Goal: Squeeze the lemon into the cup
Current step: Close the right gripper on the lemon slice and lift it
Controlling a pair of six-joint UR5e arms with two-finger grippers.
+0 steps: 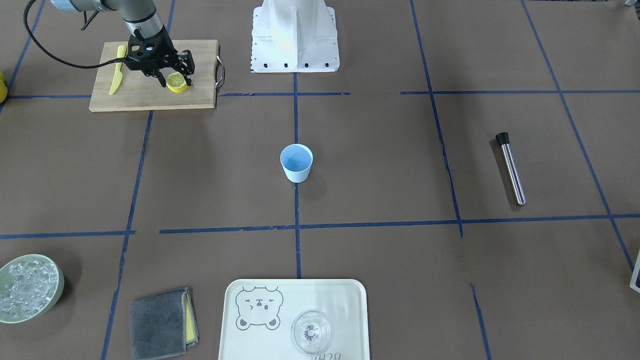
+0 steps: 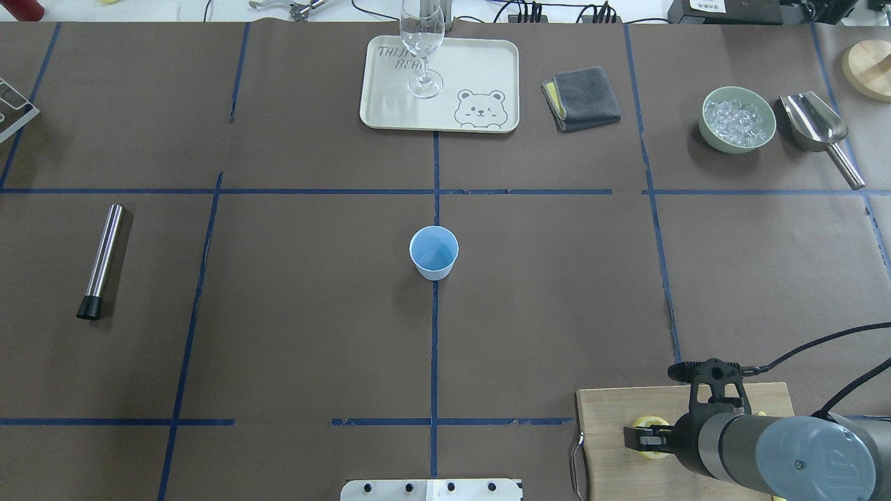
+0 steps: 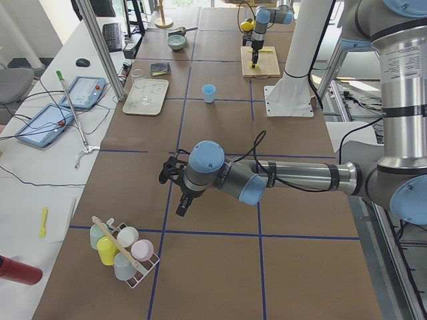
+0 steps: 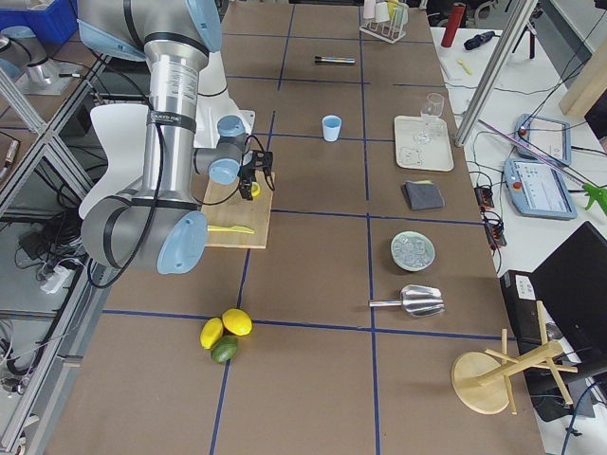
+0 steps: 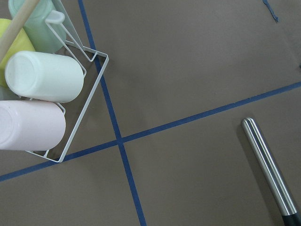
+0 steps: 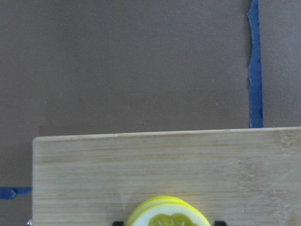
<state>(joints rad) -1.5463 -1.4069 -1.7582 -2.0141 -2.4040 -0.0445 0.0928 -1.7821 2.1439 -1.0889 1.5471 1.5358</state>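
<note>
The right gripper (image 1: 176, 79) hangs low over the wooden cutting board (image 1: 145, 97), its fingers (image 1: 162, 81) spread to either side of the lemon slice (image 1: 177, 83) lying there, well apart from the light-blue cup (image 1: 296, 162) at mid-worktop (image 1: 400, 165), while the left gripper (image 3: 175, 190) is spread wide open.

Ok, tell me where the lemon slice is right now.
In the front-facing view the lemon slice sits upper left on the cutting board, between the fingers of the right hand, right of the yellow knife.
</note>
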